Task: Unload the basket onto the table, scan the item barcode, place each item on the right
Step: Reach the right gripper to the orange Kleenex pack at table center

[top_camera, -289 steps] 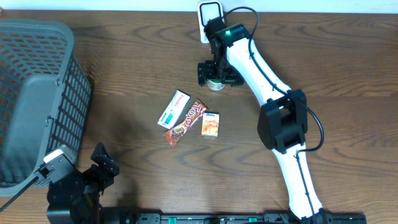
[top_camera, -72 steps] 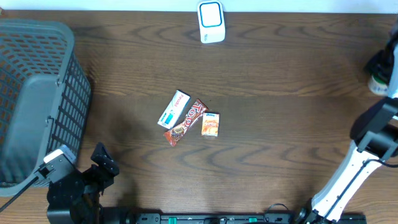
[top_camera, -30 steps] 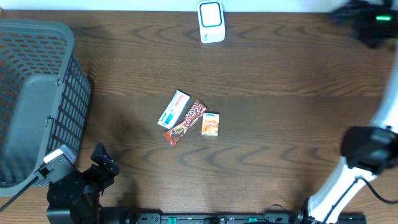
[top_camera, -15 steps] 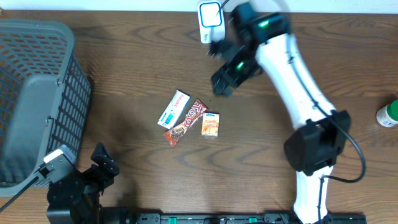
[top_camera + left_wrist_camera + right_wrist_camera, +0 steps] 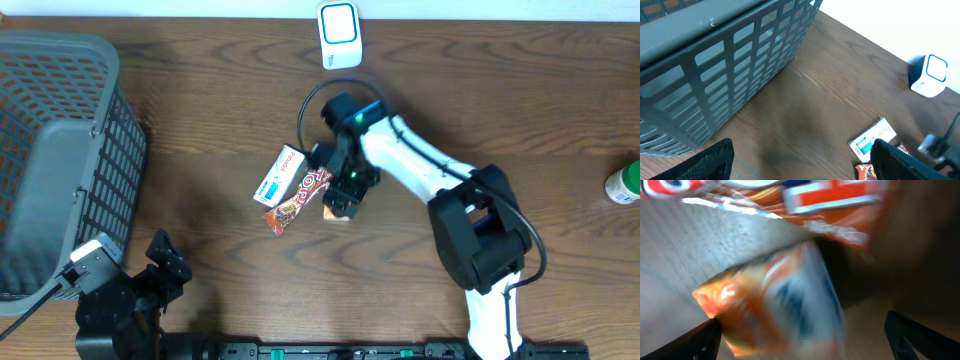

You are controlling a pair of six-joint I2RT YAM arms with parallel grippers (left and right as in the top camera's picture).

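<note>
While my left arm sits parked at the near-left corner of the bench [image 5: 480,90], the left gripper [image 5: 802,150] hangs open with nothing between its fingers. Through its wrist camera I look across bare wood at the slatted wall of the grey basket [image 5: 60,140], which fills the left side.

Further out, mid-bench, three packets lie in a tight cluster. The orange box [image 5: 338,210] is on the right. A candy bar [image 5: 298,198] lies slanted just beside it, and a white and blue box [image 5: 279,175] lies on the left against the bar. My right arm reaches in from the near-right, and the right gripper [image 5: 343,186] sits directly over the orange box. Its fingers are spread wide, one on either side of the box. The right wrist view is badly blurred, so I cannot tell whether either finger touches the box, but they are not clamped on it.

Off at the right edge a green and white bottle [image 5: 624,186] lies well apart from everything. At the far edge, beyond the cluster, the white scanner [image 5: 339,35] stands alone.
</note>
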